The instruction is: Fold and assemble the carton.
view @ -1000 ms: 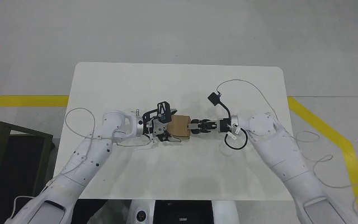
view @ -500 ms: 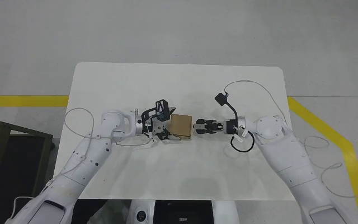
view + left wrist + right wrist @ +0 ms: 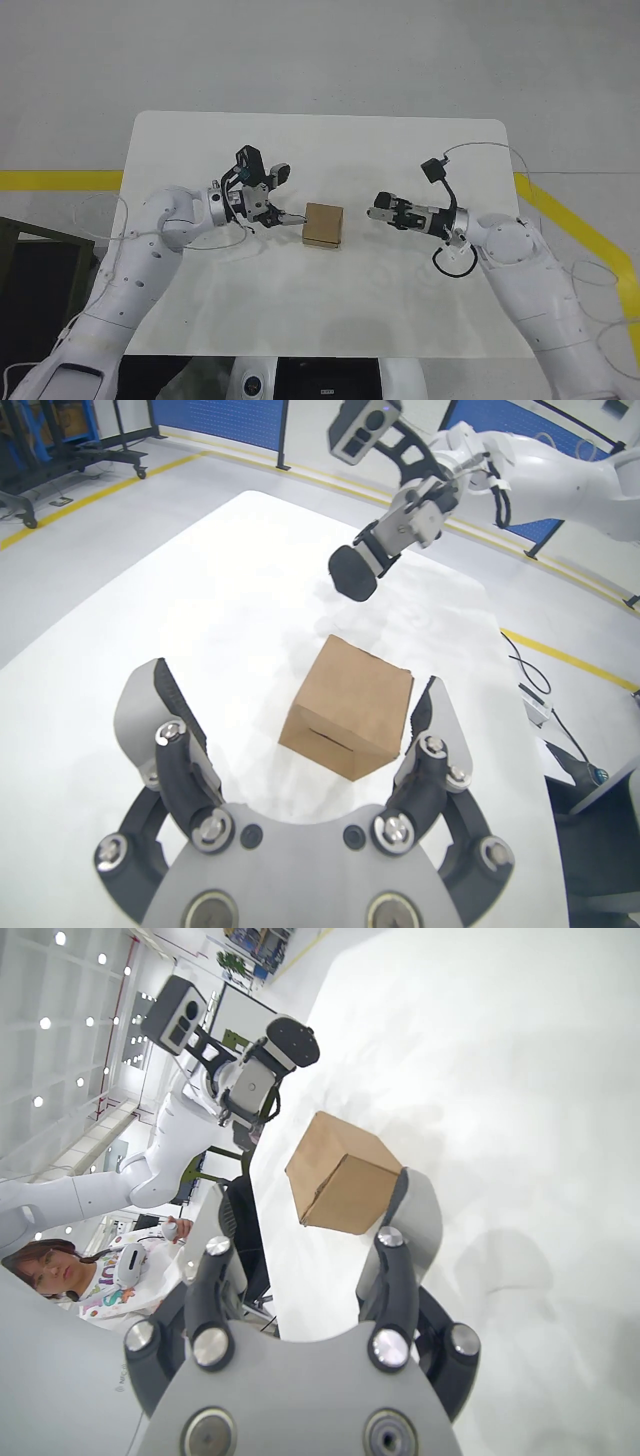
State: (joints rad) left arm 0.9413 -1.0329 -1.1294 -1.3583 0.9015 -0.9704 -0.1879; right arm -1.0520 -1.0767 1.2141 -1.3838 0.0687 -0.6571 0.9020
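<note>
White table [image 3: 200, 150], from left: the left pincer [image 3: 295, 682] is held spread just beside the carton [image 3: 323, 224], without touching it. The brown carton is seen closed at mid-table, resting on one face. The right pincer [image 3: 378, 210] is poised near its other side, also spread. The light box could be slid, or a tucked flap sprung, by a careless push. Any contents are hidden.

Place: robotics lab or industrial test hall.
Floor: smooth grey [image 3: 300, 50], yellow safety lines [image 3: 60, 180].
Walls: blue partition panels [image 3: 220, 420].
Ceiling: rows of round lights [image 3: 45, 1022].
Furniture: white table [image 3: 320, 140].
</note>
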